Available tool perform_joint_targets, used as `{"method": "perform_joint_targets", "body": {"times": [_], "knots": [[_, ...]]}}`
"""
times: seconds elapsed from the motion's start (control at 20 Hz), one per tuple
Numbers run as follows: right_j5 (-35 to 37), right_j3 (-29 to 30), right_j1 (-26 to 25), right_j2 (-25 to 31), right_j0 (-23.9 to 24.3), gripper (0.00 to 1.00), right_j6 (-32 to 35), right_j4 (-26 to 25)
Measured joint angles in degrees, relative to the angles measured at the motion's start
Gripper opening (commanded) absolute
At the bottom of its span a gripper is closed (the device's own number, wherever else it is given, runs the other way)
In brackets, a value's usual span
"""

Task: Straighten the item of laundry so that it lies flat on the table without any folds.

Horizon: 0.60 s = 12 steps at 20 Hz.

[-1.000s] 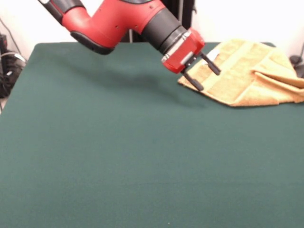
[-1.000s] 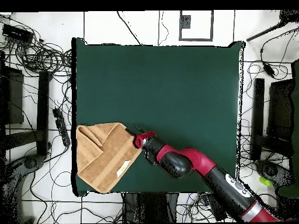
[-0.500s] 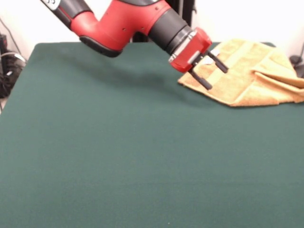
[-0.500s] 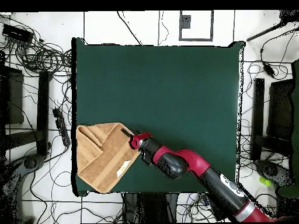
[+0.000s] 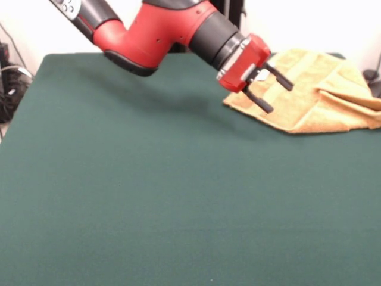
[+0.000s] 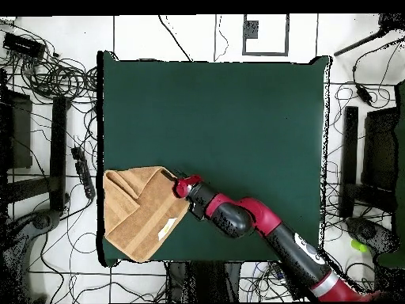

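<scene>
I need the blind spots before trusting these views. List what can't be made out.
- Towel, front view: its right end is cut off by the picture's edge.
- Towel's layers under the folds: covered by the cloth itself in both views.
- Gripper, overhead view: fingers too small to make out; open in the front view.

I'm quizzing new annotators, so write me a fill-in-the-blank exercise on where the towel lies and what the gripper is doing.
1. The golden-orange towel lies near a ____ of the green table, not at its middle.
2. The towel is not flat: part of it is ____ over itself.
3. The gripper has its fingers ____, with nothing between them.
4. The arm that carries the gripper is black and ____.

Missing words: corner; folded; open; red
</scene>
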<state>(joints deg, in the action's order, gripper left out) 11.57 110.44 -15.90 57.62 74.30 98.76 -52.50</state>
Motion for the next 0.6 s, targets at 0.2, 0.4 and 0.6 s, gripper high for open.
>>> {"method": "perform_joint_targets", "body": {"times": [0.2,0.4,0.6], "knots": [[0.2,-1.9,-2.8,0.5,0.9,1.00,-0.3,0.0],[0.2,-3.0,-3.4,0.5,0.6,1.00,-0.3,0.0],[0.2,-4.6,-1.4,0.3,-2.0,1.00,-0.3,-0.2]]}}
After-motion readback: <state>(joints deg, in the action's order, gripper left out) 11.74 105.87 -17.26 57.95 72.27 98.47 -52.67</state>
